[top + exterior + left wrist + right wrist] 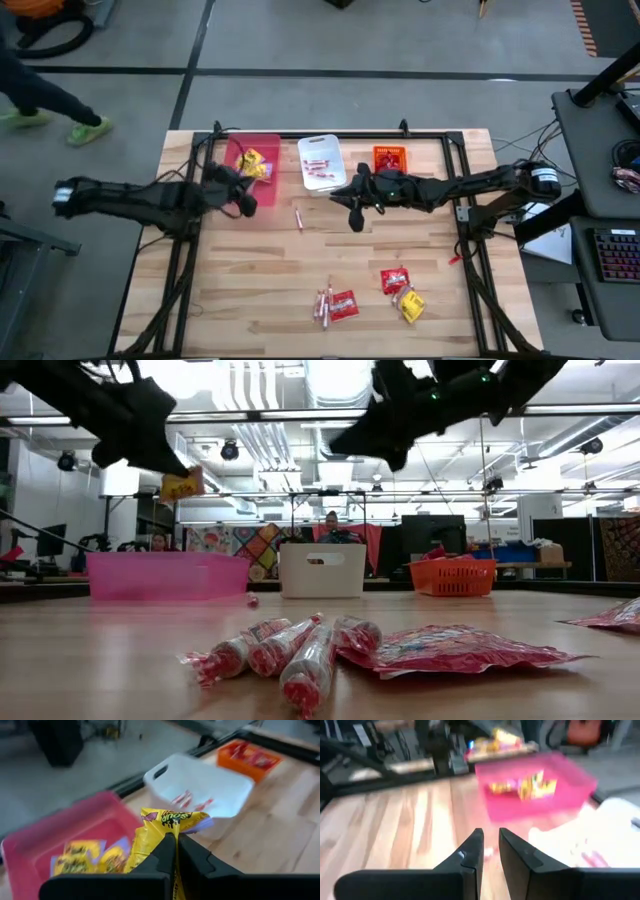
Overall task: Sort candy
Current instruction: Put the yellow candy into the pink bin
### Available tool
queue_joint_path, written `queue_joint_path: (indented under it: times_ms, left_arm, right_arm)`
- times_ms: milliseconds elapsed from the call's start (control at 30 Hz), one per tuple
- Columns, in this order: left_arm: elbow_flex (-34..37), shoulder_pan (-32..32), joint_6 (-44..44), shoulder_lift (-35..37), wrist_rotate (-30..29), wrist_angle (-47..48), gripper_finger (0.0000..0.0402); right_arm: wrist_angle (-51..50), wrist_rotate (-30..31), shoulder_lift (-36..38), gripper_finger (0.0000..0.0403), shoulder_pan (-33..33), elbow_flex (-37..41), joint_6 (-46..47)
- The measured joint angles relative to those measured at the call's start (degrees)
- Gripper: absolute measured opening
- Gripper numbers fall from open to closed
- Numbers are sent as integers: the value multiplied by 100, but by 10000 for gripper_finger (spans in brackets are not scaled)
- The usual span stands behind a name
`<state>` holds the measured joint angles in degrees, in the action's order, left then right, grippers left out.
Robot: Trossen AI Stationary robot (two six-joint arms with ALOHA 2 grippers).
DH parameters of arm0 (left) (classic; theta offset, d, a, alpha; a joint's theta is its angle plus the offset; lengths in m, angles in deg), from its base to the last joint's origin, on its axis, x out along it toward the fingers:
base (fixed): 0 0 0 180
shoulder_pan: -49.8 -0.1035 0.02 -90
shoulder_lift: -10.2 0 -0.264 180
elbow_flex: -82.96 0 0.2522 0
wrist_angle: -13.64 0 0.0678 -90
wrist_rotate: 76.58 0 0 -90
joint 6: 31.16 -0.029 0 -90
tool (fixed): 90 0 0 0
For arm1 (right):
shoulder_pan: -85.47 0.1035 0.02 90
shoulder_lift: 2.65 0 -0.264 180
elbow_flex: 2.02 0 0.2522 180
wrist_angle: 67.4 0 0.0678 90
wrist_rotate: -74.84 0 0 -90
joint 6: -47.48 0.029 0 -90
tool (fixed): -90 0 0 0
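My left gripper [244, 200] is shut on a yellow candy packet [167, 822], held high over the near right part of the pink bin [262, 145]; the packet also shows in the low view [183, 484]. The pink bin [45, 850] holds several yellow packets [85, 857]. My right gripper [355, 213] hangs above the table in front of the white bin [320, 150], empty, its fingers a narrow gap apart [490, 842]. A pinkish stick [298, 216] lies on the wood between the grippers. My left gripper pinches the yellow packet between its two fingers at the packet's lower edge [170, 836]. The packet sticks out past the fingertips, crumpled, and is lifted clear of the bin and the table.
The white bin [200, 785] holds pinkish sticks; the orange bin [390, 158] holds red packets. Near the table's front lie sticks [323, 305], red packets [345, 305] [394, 280] and a yellow packet [411, 306]. A black frame rims the table.
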<state>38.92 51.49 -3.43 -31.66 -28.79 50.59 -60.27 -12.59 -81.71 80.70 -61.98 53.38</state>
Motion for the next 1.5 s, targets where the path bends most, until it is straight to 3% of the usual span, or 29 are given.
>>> queue_joint_path:
  times_ms: [167, 433, 567, 667, 867, 1500]
  left_arm:
    - [0, -1670, -320, 52, 1861, 164, 0]
    - [0, -4231, -1448, -621, 4842, 178, 0]
    - [2, -4781, -1620, -1127, 4870, -6, 0]
    - [2, -4808, -1839, -1426, 4979, -215, 0]
    - [-2, -4799, -2164, -1717, 5739, -219, 0]
    - [-11, -4801, -2254, -1763, 5630, -265, 0]
  right_arm:
    - [-362, -3, 10, 52, 58, 67, 303]
    - [-345, -2, -53, 52, 79, 81, 464]
    - [-344, -2, -73, 52, 79, 88, 469]
    - [-364, -2, -89, 52, 79, 88, 507]
    - [-449, -2, -104, 52, 79, 91, 611]
    - [-448, 0, -106, 52, 92, 137, 611]
